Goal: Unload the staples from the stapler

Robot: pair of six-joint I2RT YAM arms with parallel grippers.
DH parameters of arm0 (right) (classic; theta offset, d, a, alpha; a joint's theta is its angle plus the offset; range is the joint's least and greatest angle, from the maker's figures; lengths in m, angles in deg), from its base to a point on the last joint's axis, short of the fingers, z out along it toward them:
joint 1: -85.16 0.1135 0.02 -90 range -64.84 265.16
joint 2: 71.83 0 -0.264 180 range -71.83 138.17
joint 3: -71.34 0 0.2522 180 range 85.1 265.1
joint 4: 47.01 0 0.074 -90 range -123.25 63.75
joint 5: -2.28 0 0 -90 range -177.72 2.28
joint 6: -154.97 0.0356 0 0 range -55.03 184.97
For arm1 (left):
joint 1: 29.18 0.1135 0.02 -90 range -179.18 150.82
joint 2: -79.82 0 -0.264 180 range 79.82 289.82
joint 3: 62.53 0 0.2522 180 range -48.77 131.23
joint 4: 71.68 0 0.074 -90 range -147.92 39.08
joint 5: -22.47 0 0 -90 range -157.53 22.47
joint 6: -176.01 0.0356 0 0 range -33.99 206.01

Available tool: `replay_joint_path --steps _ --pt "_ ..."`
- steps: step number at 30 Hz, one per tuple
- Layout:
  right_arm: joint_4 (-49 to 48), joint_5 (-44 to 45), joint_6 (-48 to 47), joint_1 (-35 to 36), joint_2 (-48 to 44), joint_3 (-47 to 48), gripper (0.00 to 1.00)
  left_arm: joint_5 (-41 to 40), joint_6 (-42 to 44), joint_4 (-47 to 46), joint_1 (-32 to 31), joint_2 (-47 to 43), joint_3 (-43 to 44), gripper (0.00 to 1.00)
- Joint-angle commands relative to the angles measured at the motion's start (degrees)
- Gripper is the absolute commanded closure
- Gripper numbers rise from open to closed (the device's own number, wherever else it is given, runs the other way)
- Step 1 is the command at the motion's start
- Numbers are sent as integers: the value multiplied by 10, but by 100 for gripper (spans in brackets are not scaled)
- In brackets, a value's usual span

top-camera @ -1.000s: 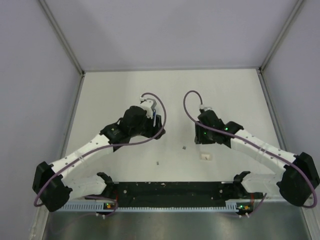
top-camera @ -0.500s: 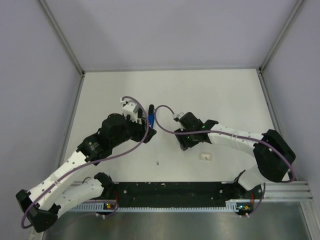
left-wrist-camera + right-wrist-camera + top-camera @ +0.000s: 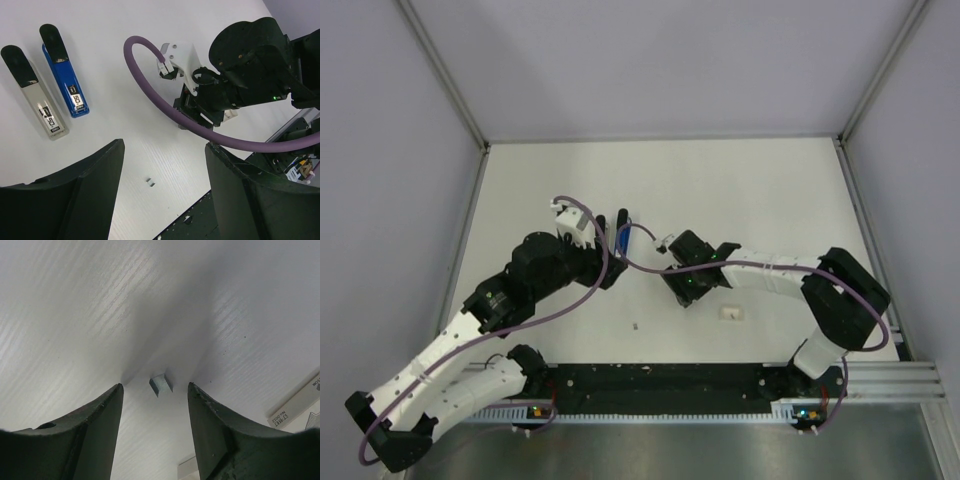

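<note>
Right tool (image 3: 155, 386) straddles the staples (image 3: 161, 384), a gap each side.

You've got the stapler (image 3: 65, 70) flat on the table (image 3: 770, 190), with the bar (image 3: 36, 92) just beside it, parallel. One staple block (image 3: 161, 384) lies between your right gripper (image 3: 155, 387) fingers, untouched. A staple bit (image 3: 635, 326) lies nearer the arm bases.

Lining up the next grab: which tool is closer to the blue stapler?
Right. The left tool is high above the table, open, not touching; the right tool is nearer the stapler, off to its right.
</note>
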Motion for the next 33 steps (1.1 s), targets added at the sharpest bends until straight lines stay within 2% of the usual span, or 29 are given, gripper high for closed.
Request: replay_joint_path --steps 1,14,24,33 --pt "-19 7 -14 13 17 24 46 -2 1 -14 -2 -1 -3 28" --pt "-3 44 10 20 30 25 64 2 1 -18 -2 7 -1 28" --pt "23 60 24 30 28 28 65 12 1 -21 -2 16 7 28" --pt "28 62 28 30 30 31 79 10 1 -25 -2 19 6 28"
